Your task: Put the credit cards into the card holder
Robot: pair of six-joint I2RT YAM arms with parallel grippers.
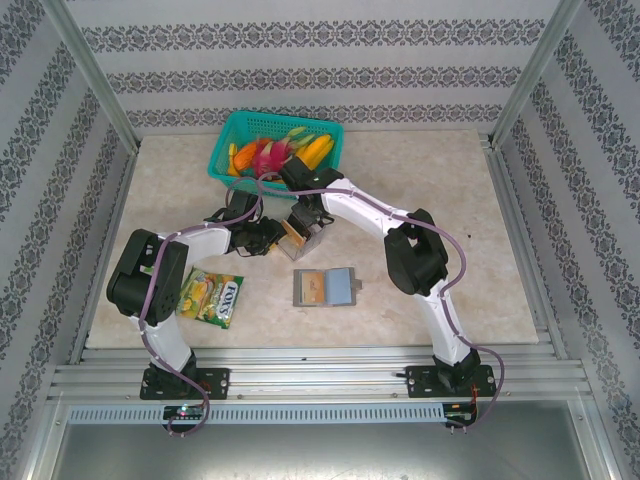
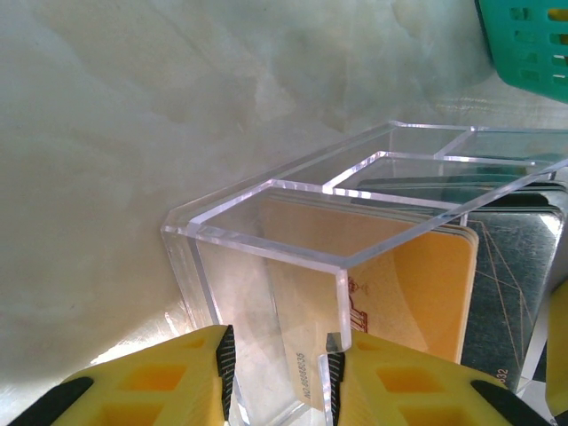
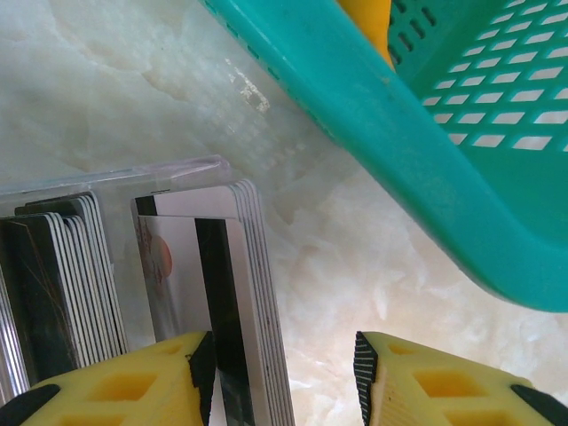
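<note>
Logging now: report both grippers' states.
Left gripper: at the clear box, grip cannot be told.
Right gripper: jaws open, credit cards between them, ungripped.

Snack packet is showing the brand "FOX'S". Orange card is carrying a serial along its edge starting "NO.", digits too small to trust, plus illegible red print. Dark card is showing digits ending "932".

Bright overhead light; faint shadows on table. Glare along clear box edges, sheen on credit cards. Wrist views soft at bottom.
</note>
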